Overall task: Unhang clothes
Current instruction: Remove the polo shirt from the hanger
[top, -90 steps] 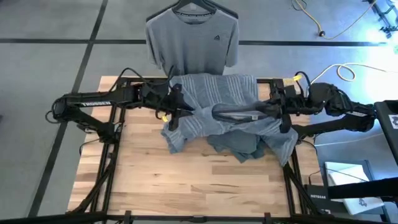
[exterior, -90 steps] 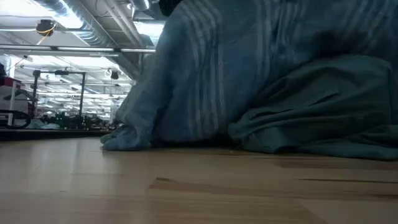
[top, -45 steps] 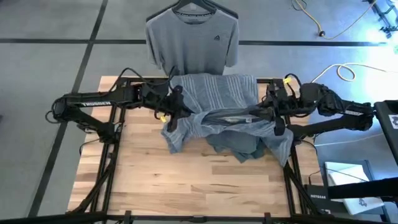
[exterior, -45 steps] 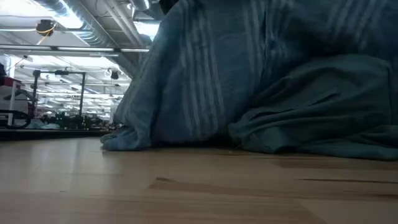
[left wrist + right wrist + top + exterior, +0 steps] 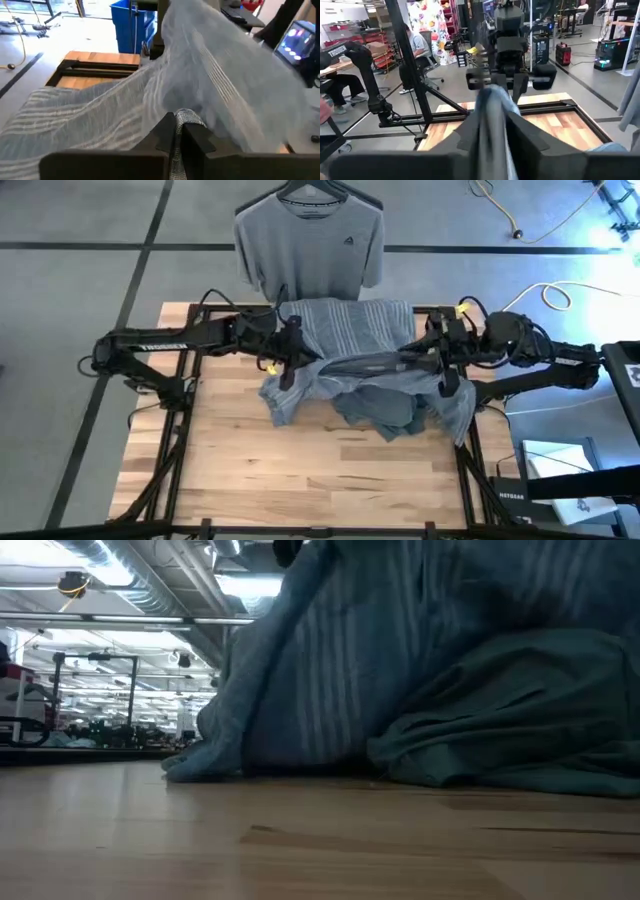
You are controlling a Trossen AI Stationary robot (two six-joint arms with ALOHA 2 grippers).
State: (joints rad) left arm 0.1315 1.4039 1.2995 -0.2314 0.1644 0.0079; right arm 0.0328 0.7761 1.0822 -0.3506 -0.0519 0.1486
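Fabric of the striped shirt (image 5: 355,340) spans sideways between the left gripper (image 5: 287,360) and right gripper (image 5: 440,365), each with jaws clamped on an opposite edge above the counter (image 5: 300,470).

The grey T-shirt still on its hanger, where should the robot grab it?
Probably a bottom corner of the grey T-shirt, coming from the table side. It hangs flat and spread, with its hem nearest the table. Both pincers are busy: left pincer and right pincer hold the striped shirt.

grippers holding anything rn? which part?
Both grip the striped shirt: left gripper pinches a fabric fold at its left edge, right gripper its right side.
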